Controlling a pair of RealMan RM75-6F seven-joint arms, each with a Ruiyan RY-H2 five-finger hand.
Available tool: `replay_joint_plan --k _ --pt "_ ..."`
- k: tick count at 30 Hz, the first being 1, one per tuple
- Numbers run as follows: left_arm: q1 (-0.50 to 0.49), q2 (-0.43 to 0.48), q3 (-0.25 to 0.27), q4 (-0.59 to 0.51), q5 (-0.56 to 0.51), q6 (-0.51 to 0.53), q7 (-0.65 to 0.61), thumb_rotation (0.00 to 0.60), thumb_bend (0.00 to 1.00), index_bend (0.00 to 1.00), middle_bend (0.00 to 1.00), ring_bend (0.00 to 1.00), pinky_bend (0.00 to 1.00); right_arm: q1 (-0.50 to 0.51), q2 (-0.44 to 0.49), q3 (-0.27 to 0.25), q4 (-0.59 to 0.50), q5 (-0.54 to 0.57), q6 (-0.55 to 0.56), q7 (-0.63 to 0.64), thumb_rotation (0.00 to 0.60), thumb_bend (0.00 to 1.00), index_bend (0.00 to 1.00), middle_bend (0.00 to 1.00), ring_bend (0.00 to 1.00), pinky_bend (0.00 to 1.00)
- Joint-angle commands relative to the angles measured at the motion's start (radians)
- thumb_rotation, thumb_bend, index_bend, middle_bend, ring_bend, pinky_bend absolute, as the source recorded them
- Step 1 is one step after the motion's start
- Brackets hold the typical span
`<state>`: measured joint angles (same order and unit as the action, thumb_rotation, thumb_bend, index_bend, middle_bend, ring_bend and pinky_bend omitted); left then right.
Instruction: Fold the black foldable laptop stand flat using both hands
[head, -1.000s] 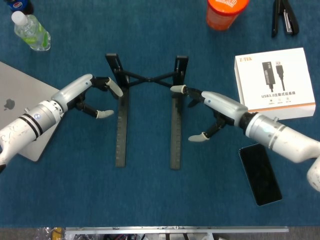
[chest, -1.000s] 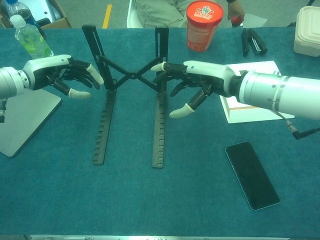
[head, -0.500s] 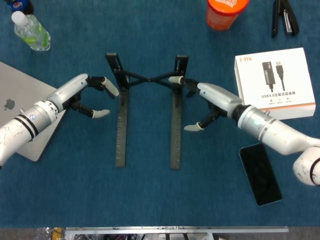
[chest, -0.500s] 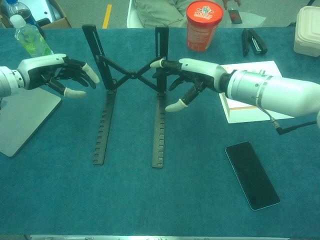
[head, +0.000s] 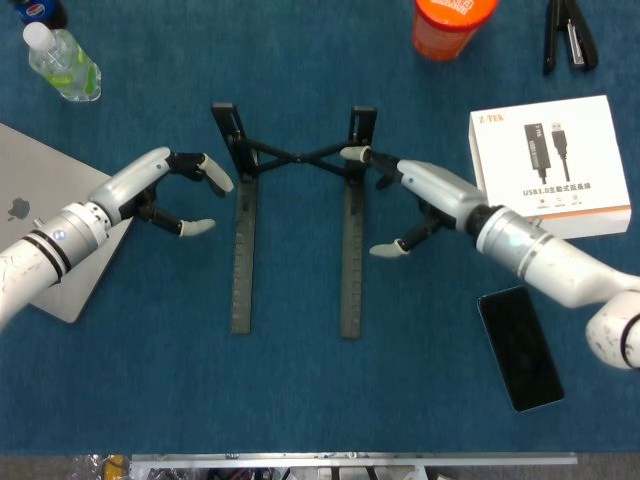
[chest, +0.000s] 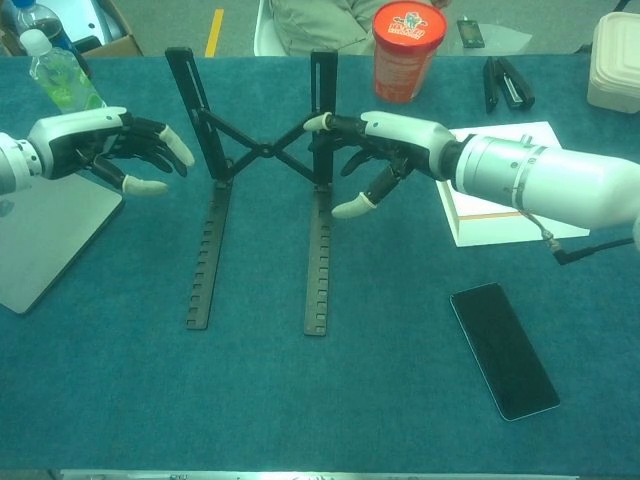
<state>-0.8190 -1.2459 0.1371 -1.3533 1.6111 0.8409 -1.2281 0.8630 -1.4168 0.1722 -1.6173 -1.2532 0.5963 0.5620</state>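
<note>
Laptop stand (head: 295, 225) lies unfolded mid-table; left robot hand (head: 170, 190) released beside it, right robot hand (head: 400, 200) released, fingertips at its upright.

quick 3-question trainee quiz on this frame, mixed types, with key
1. True or false: the left hand grips the laptop stand.
2. Which lies nearest the right arm's side of the table? A) water bottle B) phone C) silver laptop
3. Fill in: the stand's two rails are joined by a crossed ____ brace.

Key
1. False: it hovers beside the left rail with fingers apart, clear of it.
2. B.
3. X. The right hand is at the right upright; contact cannot be told.
</note>
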Motion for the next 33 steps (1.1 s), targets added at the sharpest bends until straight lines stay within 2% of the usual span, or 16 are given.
replay_joint_plan --k 1,9,15,24,33 --pt "0.001 0.004 -0.001 -0.002 -0.001 -0.001 0.004 0.600 0.24 0.36 0.38 0.21 0.20 -0.015 0.051 0.004 -0.060 -0.056 -0.002 0.042 0.600 0.11 0.00 0.13 0.04 0.21" --pt "0.015 0.027 -0.011 -0.014 -0.021 0.001 0.031 0.600 0.24 0.36 0.38 0.21 0.20 -0.080 0.216 -0.002 -0.201 -0.227 0.103 0.173 0.600 0.11 0.00 0.13 0.04 0.21" --pt "0.020 0.035 -0.016 -0.021 -0.029 -0.006 0.043 0.600 0.24 0.36 0.38 0.21 0.20 -0.120 0.292 -0.001 -0.223 -0.313 0.230 0.232 0.600 0.11 0.00 0.13 0.04 0.21" --pt "0.023 0.046 -0.027 -0.033 -0.038 -0.019 0.069 0.600 0.24 0.36 0.38 0.21 0.20 -0.119 0.289 0.014 -0.183 -0.262 0.266 0.204 0.600 0.11 0.00 0.13 0.04 0.21" --pt "0.036 0.054 -0.030 -0.035 -0.047 -0.028 0.084 0.600 0.24 0.36 0.38 0.21 0.20 -0.094 0.266 0.040 -0.134 -0.197 0.250 0.205 0.600 0.11 0.00 0.13 0.04 0.21"
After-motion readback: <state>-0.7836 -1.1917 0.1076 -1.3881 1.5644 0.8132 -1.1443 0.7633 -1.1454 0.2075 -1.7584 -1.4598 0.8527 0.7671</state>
